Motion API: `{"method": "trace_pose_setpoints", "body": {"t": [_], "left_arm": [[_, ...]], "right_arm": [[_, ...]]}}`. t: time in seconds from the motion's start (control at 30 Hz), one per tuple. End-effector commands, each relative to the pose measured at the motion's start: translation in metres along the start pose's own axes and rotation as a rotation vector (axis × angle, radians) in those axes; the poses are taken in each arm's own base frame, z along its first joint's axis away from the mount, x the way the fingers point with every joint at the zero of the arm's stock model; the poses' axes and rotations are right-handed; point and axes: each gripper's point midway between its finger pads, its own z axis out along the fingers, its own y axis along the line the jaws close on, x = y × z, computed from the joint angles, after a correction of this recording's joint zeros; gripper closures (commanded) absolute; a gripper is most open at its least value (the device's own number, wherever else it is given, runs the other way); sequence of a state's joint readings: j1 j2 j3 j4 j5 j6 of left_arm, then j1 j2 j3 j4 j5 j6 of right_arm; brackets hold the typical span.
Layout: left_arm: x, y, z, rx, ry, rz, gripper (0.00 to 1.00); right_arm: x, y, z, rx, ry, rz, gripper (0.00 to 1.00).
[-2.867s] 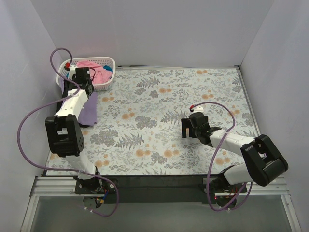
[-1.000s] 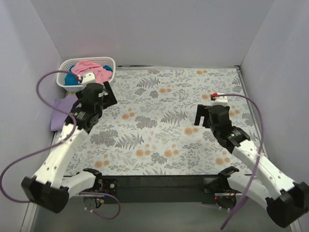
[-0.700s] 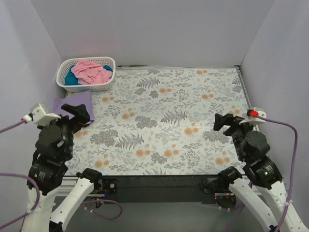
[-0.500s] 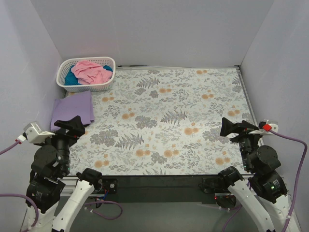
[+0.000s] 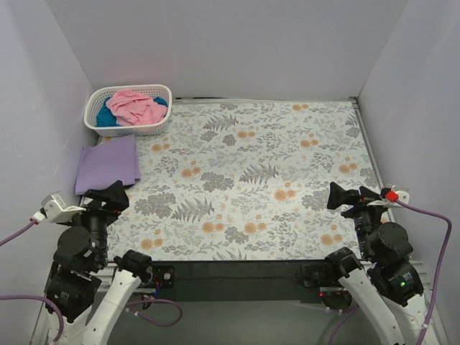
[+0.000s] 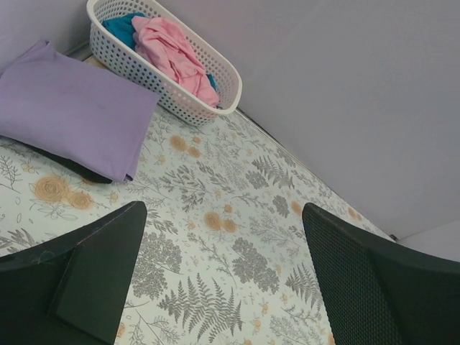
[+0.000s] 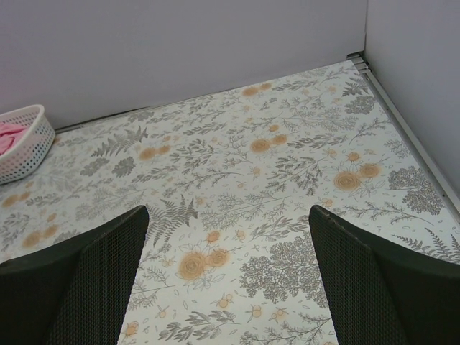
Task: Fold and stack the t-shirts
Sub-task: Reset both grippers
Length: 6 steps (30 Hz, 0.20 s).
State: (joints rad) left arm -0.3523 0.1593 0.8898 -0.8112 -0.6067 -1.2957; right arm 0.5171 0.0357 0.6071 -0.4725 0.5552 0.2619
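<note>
The pink t-shirt (image 5: 136,108) and teal t-shirt (image 5: 105,119), crumpled in the basket (image 5: 164,123) at upper left, look light and limp, best pinched at a hem or shoulder. The folded lavender t-shirt (image 5: 108,165) lies just below them, over a black t-shirt (image 6: 75,165) seen only as a dark edge. The left gripper (image 6: 224,212) and right gripper (image 7: 228,210) hang released and empty at the lower corners, so the middle of the floral cloth (image 5: 251,172) is free for spreading.

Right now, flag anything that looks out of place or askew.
The black t-shirt pokes out under the near edge of the lavender t-shirt, so the stack is not flush. The pink t-shirt and teal t-shirt lie crumpled in the basket. Nothing spilled or damaged.
</note>
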Motion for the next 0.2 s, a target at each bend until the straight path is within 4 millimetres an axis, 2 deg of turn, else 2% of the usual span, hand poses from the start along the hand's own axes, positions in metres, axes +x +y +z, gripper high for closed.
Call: {"method": "trace_pose_setpoints", "body": {"t": [0.0, 0.17], "left_arm": [[0.0123, 0.0002, 0.0102, -0.027, 0.034, 0.020, 0.10], [0.0192, 0.0010, 0.0168, -0.041, 0.044, 0.036, 0.10]], "right_arm": [[-0.0041, -0.0035, 0.0026, 0.024, -0.018, -0.013, 0.02], [-0.0024, -0.0026, 0.0022, 0.015, -0.016, -0.018, 0.02]]}}
